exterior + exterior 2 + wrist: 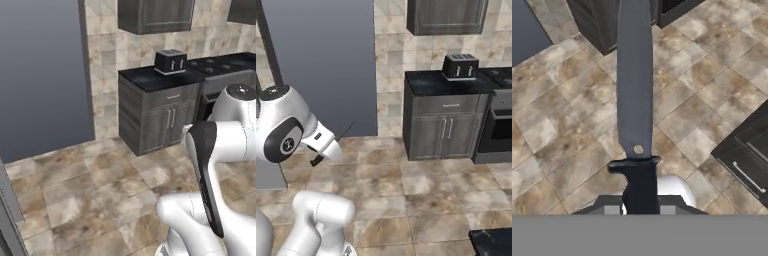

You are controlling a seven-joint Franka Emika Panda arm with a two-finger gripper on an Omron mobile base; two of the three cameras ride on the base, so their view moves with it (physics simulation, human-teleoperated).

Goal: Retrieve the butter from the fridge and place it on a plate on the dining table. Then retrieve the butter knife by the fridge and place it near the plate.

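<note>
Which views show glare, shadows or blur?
Left base view: flat even light, no cast shadows, toaster slightly soft. Right base view: same flat render, dull sheen on the counter. Hand view: butter knife looms large from closeness, blade matte, no glare.

The arm (220, 150) was glossy white, built of rounded, bulbous links. A long black strip ran down 1 link. A joint cap (287, 144) was dark grey with a small white mark, and another cap on top was black
</note>
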